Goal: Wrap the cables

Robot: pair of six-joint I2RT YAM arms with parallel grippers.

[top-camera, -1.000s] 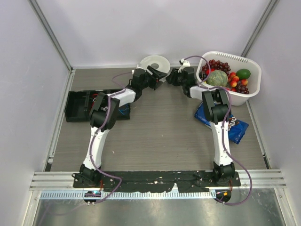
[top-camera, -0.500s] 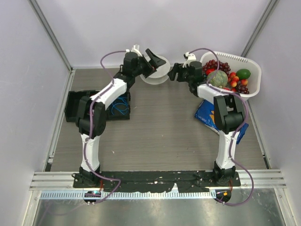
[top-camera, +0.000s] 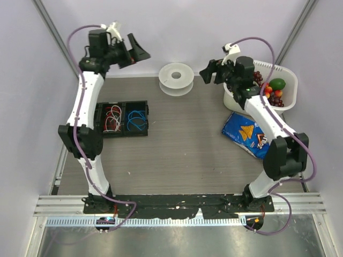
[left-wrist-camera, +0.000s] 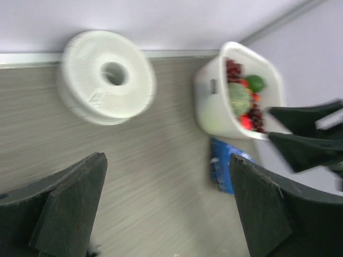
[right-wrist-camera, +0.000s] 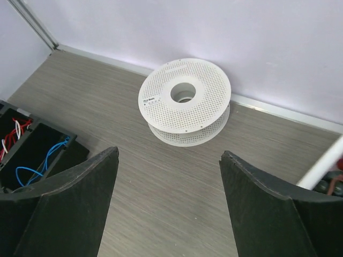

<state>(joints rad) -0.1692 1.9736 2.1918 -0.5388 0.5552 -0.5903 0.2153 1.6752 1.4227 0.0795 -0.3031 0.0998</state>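
Observation:
The cables are out of view only in the left wrist view. A white perforated spool (top-camera: 176, 78) lies flat on the table near the back wall, and no wire shows on it. My left gripper (top-camera: 140, 51) is raised high at the back left, away from the spool, open with nothing between its fingers. In the left wrist view the spool (left-wrist-camera: 107, 77) is blurred, beyond the open left gripper (left-wrist-camera: 167, 158). My right gripper (top-camera: 207, 72) hangs to the right of the spool, open and empty. The right wrist view has the spool (right-wrist-camera: 185, 99) ahead of the open right gripper (right-wrist-camera: 169, 152).
A black three-compartment tray (top-camera: 122, 105) at the left holds white-and-red coils (top-camera: 112, 119) and a blue coil (top-camera: 137, 119). A white basket (top-camera: 284, 75) of fruit stands at the back right. A blue snack bag (top-camera: 249, 134) lies in front of it.
Both grippers have opened wider and drawn back from the spool. The left arm has swung up and to the back left. The right arm has lifted to the right.

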